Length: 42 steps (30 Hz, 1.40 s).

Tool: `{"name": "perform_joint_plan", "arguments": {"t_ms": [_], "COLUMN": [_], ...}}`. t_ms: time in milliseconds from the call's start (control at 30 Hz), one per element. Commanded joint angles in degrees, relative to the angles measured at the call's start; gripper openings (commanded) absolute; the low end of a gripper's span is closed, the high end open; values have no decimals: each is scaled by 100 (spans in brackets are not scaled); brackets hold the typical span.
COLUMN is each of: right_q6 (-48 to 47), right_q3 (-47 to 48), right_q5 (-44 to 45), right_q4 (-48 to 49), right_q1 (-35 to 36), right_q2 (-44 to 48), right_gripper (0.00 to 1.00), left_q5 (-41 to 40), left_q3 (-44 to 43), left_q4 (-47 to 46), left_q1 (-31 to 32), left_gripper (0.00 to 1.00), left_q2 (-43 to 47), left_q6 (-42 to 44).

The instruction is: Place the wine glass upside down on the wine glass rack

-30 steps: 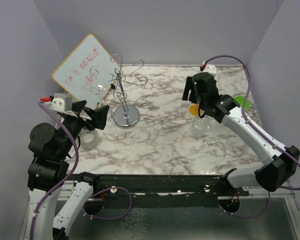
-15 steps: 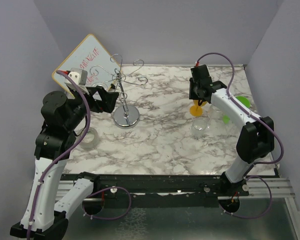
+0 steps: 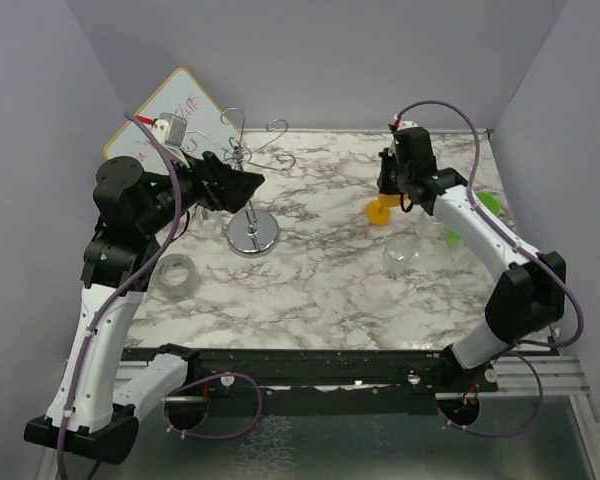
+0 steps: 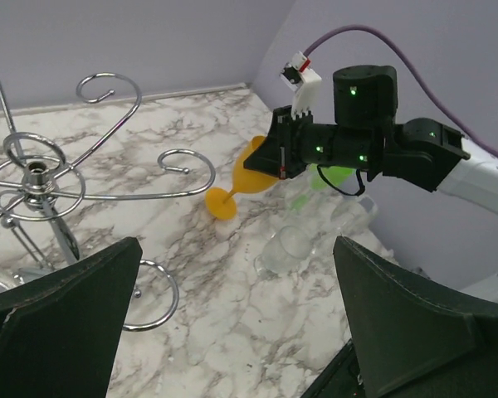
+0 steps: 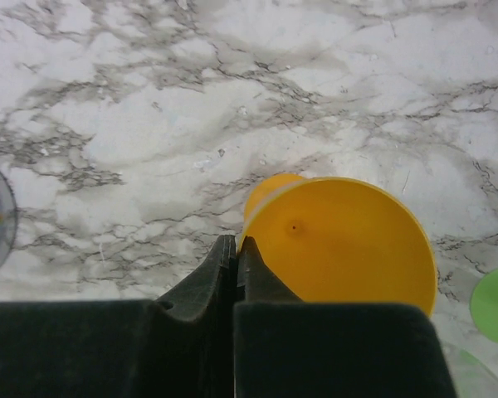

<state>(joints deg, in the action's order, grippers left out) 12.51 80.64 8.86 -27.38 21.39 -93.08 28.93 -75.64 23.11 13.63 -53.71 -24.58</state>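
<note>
The orange wine glass [image 3: 378, 211] hangs tilted over the right half of the table, its foot low near the marble. My right gripper [image 3: 391, 194] is shut on the rim of its bowl. In the right wrist view the fingertips [image 5: 235, 240] press together at the edge of the glass [image 5: 340, 240]. The chrome wine glass rack [image 3: 252, 237] stands left of centre, its curled arms [image 4: 33, 170] up. My left gripper [image 3: 242, 185] hovers wide open beside the rack's post, empty. From the left wrist, the gripper [image 4: 236, 249] faces the tilted glass [image 4: 249, 170].
A clear glass [image 3: 400, 255] lies near the orange one, also seen from the left wrist [image 4: 286, 249]. A grey tape roll [image 3: 177, 272] sits front left. A whiteboard [image 3: 165, 125] leans at the back left. Green pieces [image 3: 488, 203] lie at the right edge.
</note>
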Motion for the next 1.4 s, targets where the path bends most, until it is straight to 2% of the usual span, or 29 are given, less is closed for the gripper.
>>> {"name": "perform_joint_plan", "arguments": {"t_ms": [0,233,400,567,733,933,1167,1367], "right_q6": [239,694,1048,1596,2285,3088,3897,4179], "right_q3": [-461,-1407,-1932,-2472,-2901,-3429,-3906,-3964], "right_q5": [-536,-571,-583,-502,-368,-368,-384,-488], "right_q4": [1266,2771,3644,4430,5074,5784,6292,6445], "right_q1": [15,15,15,15,15,15,15,15], "right_q2": [1025,2417,3266,4093,4755,5355,5594,5525], "right_gripper": [1,1,1,1,1,1,1,1], "left_q5": [629,753,447,-516,-1556,-2590,-3274,-4078], "left_q3": [-234,-199,-305,-548,-497,-806,-1057,-851], "left_q4": [-1049,-2609,-3206,-3334,-3718,-3893,-4052,-4197], "left_q1": [24,26,220,1163,1783,2477,3204,3631], "left_gripper": [99,99,99,99,99,99,97,93], "left_q2": [-57,-549,-1043,-1560,-1974,-2491,-3021,-3113], "left_q6": [-1072,-2548,-3364,-3490,-4036,-4144,-4192,-4253]}}
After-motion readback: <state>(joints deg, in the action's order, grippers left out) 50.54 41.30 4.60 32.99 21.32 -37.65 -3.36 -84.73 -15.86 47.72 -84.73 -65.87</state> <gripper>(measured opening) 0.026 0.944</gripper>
